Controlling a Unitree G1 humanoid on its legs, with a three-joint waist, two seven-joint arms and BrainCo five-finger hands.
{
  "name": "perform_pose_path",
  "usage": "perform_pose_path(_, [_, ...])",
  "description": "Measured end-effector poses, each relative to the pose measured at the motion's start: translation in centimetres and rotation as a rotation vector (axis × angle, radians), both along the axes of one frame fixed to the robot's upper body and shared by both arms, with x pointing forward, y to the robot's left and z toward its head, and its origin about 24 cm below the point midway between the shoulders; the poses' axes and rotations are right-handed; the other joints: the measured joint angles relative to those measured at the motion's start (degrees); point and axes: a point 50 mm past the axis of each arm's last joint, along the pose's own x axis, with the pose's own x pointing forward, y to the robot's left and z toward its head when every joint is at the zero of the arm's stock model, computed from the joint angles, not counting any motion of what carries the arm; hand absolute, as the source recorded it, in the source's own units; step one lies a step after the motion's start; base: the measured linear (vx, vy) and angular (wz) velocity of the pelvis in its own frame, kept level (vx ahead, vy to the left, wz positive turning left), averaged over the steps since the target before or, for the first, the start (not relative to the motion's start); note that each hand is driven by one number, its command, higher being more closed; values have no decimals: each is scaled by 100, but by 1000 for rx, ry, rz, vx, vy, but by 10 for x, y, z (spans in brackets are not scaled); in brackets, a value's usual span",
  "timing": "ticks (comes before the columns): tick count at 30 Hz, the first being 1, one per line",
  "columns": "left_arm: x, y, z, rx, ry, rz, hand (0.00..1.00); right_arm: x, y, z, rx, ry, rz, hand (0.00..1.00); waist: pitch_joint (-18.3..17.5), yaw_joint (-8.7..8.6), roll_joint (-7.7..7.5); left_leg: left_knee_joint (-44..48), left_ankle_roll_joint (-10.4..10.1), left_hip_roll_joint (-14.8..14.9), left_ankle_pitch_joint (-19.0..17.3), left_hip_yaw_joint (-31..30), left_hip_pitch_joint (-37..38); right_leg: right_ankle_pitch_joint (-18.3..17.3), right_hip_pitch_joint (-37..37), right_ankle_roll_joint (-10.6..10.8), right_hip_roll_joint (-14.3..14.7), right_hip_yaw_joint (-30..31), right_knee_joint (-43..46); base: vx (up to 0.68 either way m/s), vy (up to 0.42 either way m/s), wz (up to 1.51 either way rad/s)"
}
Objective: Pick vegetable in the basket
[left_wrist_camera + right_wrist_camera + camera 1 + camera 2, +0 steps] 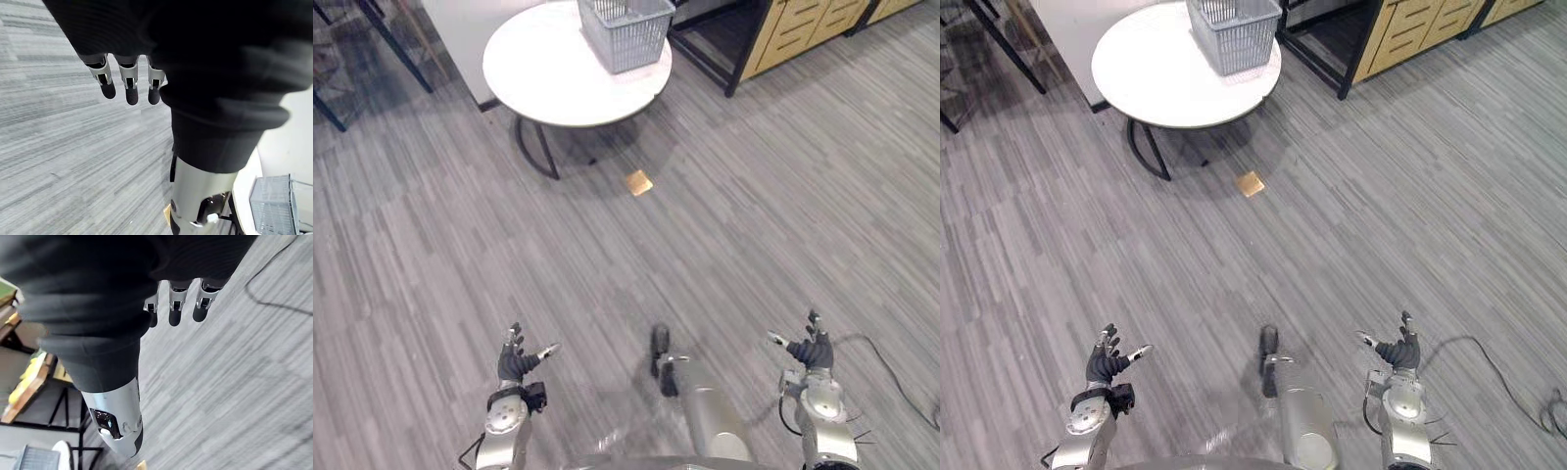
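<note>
A grey wire basket (626, 31) stands on a round white table (548, 73) at the far top of the head views; I cannot see into it from here. My left hand (517, 362) hangs low at the lower left over the floor, fingers relaxed and holding nothing. My right hand (813, 351) hangs at the lower right, likewise open with nothing in it. In the left wrist view the left hand's fingers (128, 83) point straight out and the basket (272, 204) shows far off. The right hand's fingers (175, 303) are straight too.
A small tan square (638, 182) lies on the grey plank floor in front of the table. Wooden drawer cabinets (803, 29) on a black frame stand at the top right. Dark table legs (372, 44) show at the top left.
</note>
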Motion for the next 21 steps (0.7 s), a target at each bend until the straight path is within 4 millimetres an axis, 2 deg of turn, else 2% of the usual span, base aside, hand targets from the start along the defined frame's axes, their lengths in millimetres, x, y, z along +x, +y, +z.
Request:
perform_pose_path(1, [-3,-2,-1,-7,1,-2,0,2,3,2,0,-13,13,0,13,15,27,1115,38,246,-2,3,-371,-61,503,2,64,-7,-275,743,-97,18])
perform_pose_path(2, [-4,-3,-2,-11,2,-6,0,4,7,6,-1,-35,28,0,34,38,14,2067,193,457,-103,64,-759,-87,977,-12,121,-21,-515,696,-83,16])
perform_pose_path(3, [-5,-4,-2,-19,0,-15,0,7,12,13,-4,-74,48,0,120,147,-125,2900,496,654,-405,242,-1335,-140,1597,-17,155,45,-883,669,-68,6])
perform_pose_path(5, [-5,-5,0,-22,-12,-14,0,10,17,25,-1,-142,54,0,186,348,-272,3102,726,821,-795,534,-2095,-317,2418,74,133,211,-1517,597,-24,-13])
perform_pose_path(7, [-7,-7,-2,-28,-3,-13,0,14,18,28,3,-166,55,0,220,462,-315,2263,870,785,-1071,651,-2818,-413,2919,188,104,269,-1915,633,61,-18])
perform_pose_path(8, [-9,-6,-3,-25,3,-12,0,16,19,25,18,-158,52,0,275,522,-399,1191,907,570,-1092,722,-3079,-554,3174,322,-50,361,-2012,587,117,-23])
perform_pose_path(9, [-10,-5,-4,-25,9,-11,0,17,19,24,21,-155,52,0,300,573,-439,645,898,443,-1080,722,-3162,-641,3289,372,-127,395,-2035,720,177,-46])
perform_pose_path(10, [-16,-6,-7,-26,28,-12,0,15,17,20,21,-131,45,0,308,637,-450,-1082,659,137,-719,606,-3239,-953,3612,622,-290,558,-2114,496,154,-43])
perform_pose_path(11, [-19,-6,-8,-24,36,-13,0,14,17,19,19,-127,46,0,282,642,-387,-1533,746,94,-322,534,-3242,-1081,3705,717,-285,604,-2130,633,232,-51])
perform_pose_path(12, [-21,-5,-9,-20,47,-18,0,14,18,17,25,-120,45,0,268,646,-426,-1501,978,48,157,519,-3179,-1209,3821,819,-330,684,-2123,656,252,-20])
perform_pose_path(13, [-19,-2,-7,-7,42,-22,0,15,22,13,42,-106,46,0,204,619,-614,-1164,1262,-161,-201,604,-3253,-1247,3811,860,-600,746,-2007,803,323,-11])
perform_pose_path(15, [-12,-5,-2,-12,6,-26,0,18,24,16,40,-113,53,0,172,651,-658,-457,1550,-193,-895,763,-3309,-1232,3717,895,-832,1056,-1408,679,275,-15])
perform_pose_path(16, [-12,-5,-2,-12,8,-26,0,20,26,16,39,-116,62,0,156,656,-679,-358,1597,-212,-1056,839,-3213,-1203,3653,948,-888,1160,-1072,541,226,-36])
perform_pose_path(17, [-15,-5,-4,-12,18,-25,0,25,30,20,27,-127,84,0,148,644,-700,-390,1669,-311,-1283,912,-2868,-960,3334,1363,-1018,1305,-1,656,260,-24])
perform_pose_path(18, [-15,-4,-3,-7,18,-28,0,29,32,25,8,-148,96,0,141,604,-712,-647,1736,-449,-1363,915,-2422,-589,2866,1639,-1159,1377,1371,781,287,-19])
perform_pose_path(19, [-14,-3,-3,-3,18,-33,0,30,33,29,-5,-161,103,0,144,595,-709,-803,1767,-527,-1406,914,-2177,-640,2624,1555,-1219,1346,1992,759,204,-8])
perform_pose_path(20, [-15,-3,-4,2,26,-39,0,34,37,35,-34,-180,132,0,145,599,-695,-1219,1756,-626,-1446,869,-1572,-826,2225,1258,-1261,1186,2894,602,85,-4])
perform_pose_path(21, [-16,-2,-7,7,40,-41,0,37,42,41,-59,-201,163,0,118,553,-604,-1632,1754,-630,-1445,746,-1012,-1026,1916,941,-1232,830,3208,582,69,1])
